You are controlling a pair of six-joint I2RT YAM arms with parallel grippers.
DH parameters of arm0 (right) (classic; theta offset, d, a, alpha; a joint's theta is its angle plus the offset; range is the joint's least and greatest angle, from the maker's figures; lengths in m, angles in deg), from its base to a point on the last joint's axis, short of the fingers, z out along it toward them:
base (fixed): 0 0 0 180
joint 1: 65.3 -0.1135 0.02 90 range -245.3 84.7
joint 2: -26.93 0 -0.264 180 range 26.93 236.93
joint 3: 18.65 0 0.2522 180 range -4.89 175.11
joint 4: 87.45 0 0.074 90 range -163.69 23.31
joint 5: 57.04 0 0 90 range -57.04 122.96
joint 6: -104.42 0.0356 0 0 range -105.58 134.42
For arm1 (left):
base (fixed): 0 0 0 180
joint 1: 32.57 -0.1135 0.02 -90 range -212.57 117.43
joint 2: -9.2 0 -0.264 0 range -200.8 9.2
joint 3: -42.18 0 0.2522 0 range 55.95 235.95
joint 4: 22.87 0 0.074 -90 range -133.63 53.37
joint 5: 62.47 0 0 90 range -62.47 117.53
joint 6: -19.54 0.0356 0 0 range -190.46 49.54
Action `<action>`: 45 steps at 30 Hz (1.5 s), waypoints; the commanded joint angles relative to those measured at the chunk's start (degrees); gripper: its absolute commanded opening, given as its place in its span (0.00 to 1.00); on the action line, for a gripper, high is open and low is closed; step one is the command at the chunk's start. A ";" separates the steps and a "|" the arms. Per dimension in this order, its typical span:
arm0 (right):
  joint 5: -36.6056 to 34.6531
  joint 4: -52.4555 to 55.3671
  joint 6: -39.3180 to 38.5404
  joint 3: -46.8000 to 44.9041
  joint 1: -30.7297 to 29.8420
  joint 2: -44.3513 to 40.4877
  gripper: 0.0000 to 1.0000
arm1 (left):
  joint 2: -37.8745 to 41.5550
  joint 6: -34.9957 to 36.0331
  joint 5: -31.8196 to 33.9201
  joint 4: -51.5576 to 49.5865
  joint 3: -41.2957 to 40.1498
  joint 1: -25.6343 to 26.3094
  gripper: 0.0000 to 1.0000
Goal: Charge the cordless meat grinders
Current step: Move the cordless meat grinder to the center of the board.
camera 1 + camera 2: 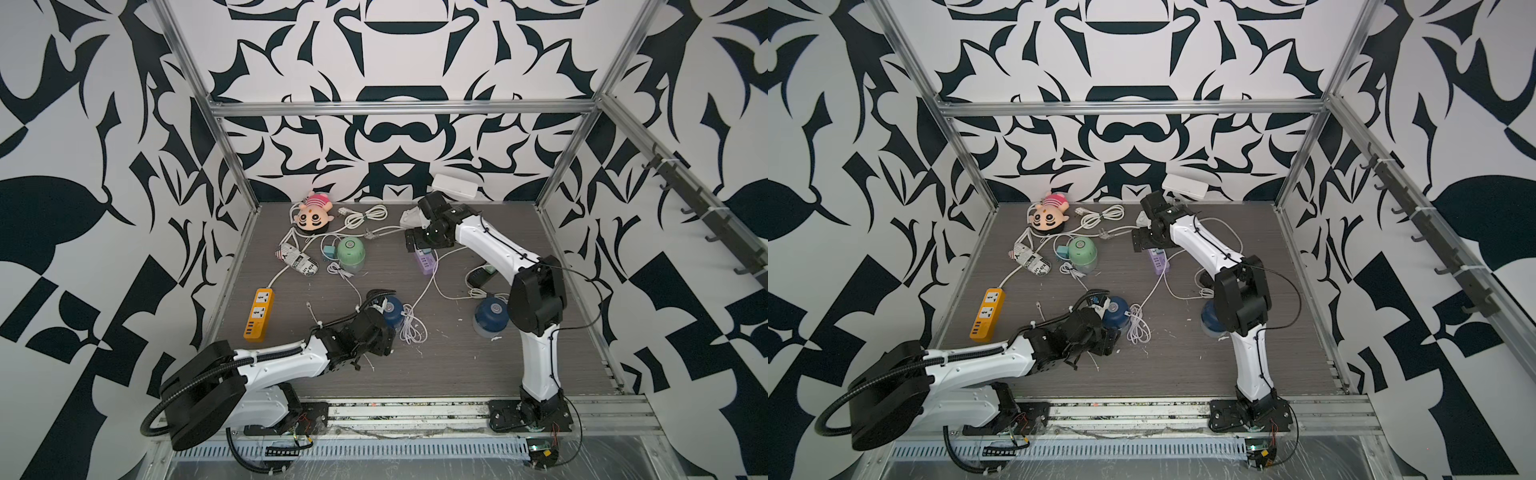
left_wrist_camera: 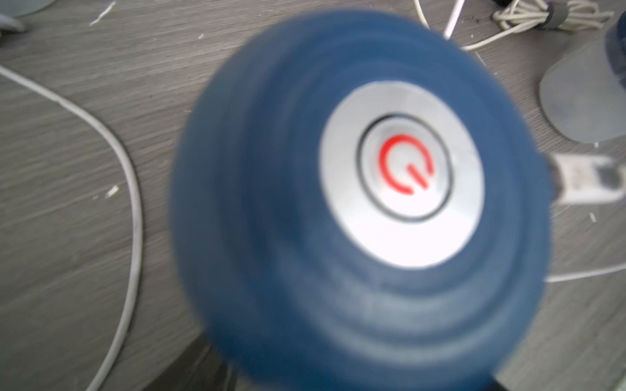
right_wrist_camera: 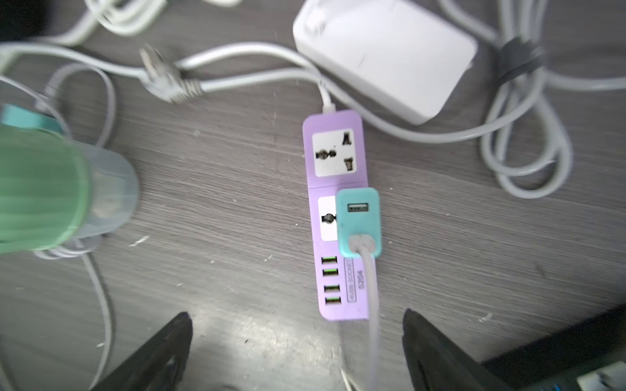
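Note:
A navy blue meat grinder (image 1: pixel 393 310) (image 1: pixel 1116 309) stands at the table's front middle and fills the left wrist view (image 2: pixel 288 254), its silver button showing a red power sign. My left gripper (image 1: pixel 380 313) is part open at its body; the fingers are mostly hidden. A white plug (image 2: pixel 586 179) sits at its side. A second navy grinder (image 1: pixel 490 318) stands by the right arm. The mint green grinder (image 1: pixel 351 253) (image 3: pixel 40 189) stands further back. My right gripper (image 3: pixel 298 352) hangs open above the purple power strip (image 3: pixel 333 216), where a teal adapter (image 3: pixel 359 220) with a cable is plugged in.
An orange power strip (image 1: pixel 258 314) lies at the left. A plush doll (image 1: pixel 313 214), a printed pouch (image 1: pixel 297 262) and a white adapter box (image 1: pixel 455 185) sit at the back. White cables (image 1: pixel 411 328) loop across the table. A black power strip (image 1: pixel 480 276) lies at the right.

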 commanded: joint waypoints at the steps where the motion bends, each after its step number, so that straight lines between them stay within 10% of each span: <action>1: -2.02 2.40 0.94 0.56 0.12 -4.49 1.00 | -3.60 3.60 1.04 1.91 3.57 0.09 0.74; 13: -17.59 7.02 4.30 -5.29 0.28 -19.39 1.00 | -17.15 6.85 -1.49 5.78 15.53 -1.88 0.73; 27: -15.02 6.06 0.76 -19.04 7.12 -39.65 1.00 | -28.95 8.54 -8.70 5.29 30.67 -2.02 0.75; 36: -11.50 0.54 0.56 -25.75 7.45 -45.62 1.00 | -16.80 6.74 -6.66 -5.36 26.59 -2.02 1.00; 45: -7.65 -0.85 2.04 -26.13 7.44 -44.43 0.96 | 6.67 3.22 3.87 -6.57 17.57 -1.83 0.99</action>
